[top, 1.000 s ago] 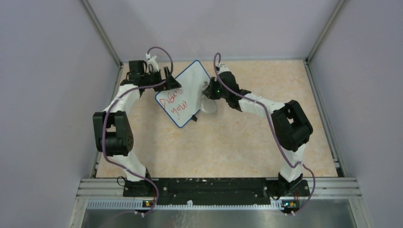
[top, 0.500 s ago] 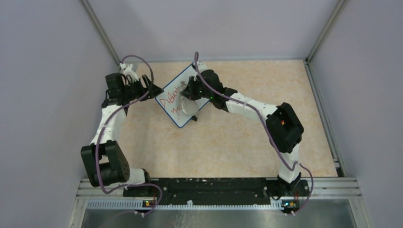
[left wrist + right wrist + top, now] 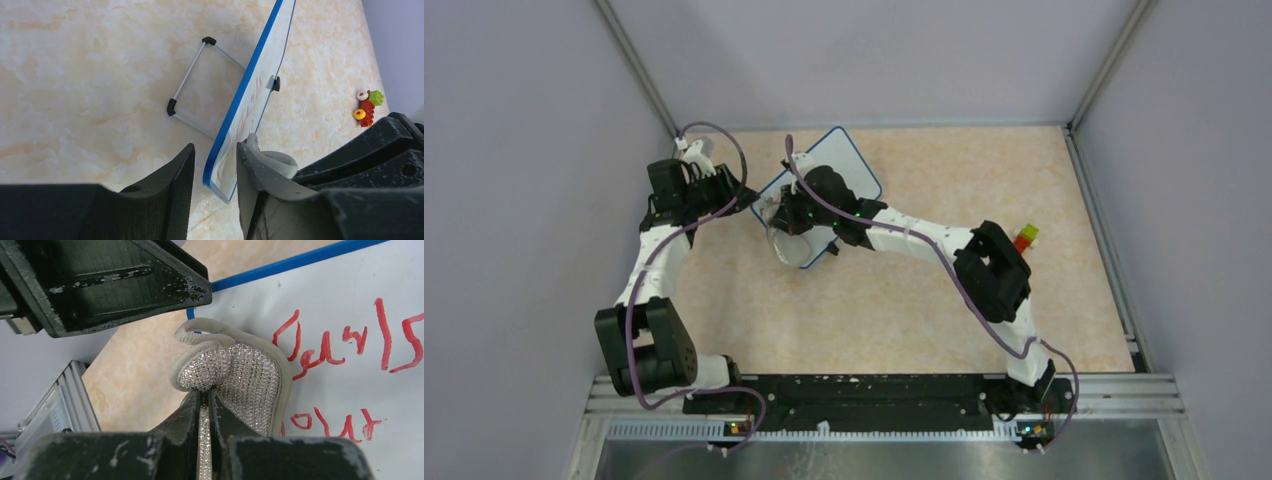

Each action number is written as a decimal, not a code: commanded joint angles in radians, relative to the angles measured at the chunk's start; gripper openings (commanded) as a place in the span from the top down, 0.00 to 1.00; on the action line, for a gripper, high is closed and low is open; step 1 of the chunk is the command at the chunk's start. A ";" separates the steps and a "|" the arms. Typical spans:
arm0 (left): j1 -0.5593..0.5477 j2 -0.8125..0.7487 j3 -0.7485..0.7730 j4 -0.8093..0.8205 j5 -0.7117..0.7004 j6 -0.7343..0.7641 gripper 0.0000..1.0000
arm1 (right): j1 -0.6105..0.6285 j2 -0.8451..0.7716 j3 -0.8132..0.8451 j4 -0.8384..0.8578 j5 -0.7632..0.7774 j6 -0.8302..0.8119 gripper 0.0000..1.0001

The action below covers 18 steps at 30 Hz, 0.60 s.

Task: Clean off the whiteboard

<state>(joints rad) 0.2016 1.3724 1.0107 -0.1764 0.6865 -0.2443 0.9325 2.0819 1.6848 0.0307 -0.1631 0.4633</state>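
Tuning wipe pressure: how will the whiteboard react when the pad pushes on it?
Likely tips easily: the whiteboard leans on a thin wire stand. It looks thin and light, so the pad may slide it across the smooth table. The left gripper straddles its corner with gaps, probably checking it only after it shifts.

**Red ink, blue rim**

The whiteboard [image 3: 325, 285] is white with a thin blue rim and red handwriting. The pad [image 3: 245, 375] glitters silver in tiny studs, edged grey. The table [image 3: 100, 75] is marbled beige. The toy bricks [image 3: 368, 104] are red, green and yellow.
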 commanded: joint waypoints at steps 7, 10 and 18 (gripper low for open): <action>0.004 0.019 -0.014 0.066 0.081 0.008 0.65 | 0.012 0.064 0.137 -0.012 0.057 -0.001 1.00; 0.004 0.023 -0.014 0.063 0.081 0.012 0.68 | 0.020 0.088 0.187 -0.041 0.102 0.003 1.00; 0.003 0.029 -0.021 0.079 0.114 0.006 0.78 | 0.037 0.121 0.238 -0.060 0.172 0.023 1.00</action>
<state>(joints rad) 0.2035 1.3991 1.0031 -0.1555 0.7444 -0.2379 0.9516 2.1727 1.8553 -0.0463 -0.0521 0.4721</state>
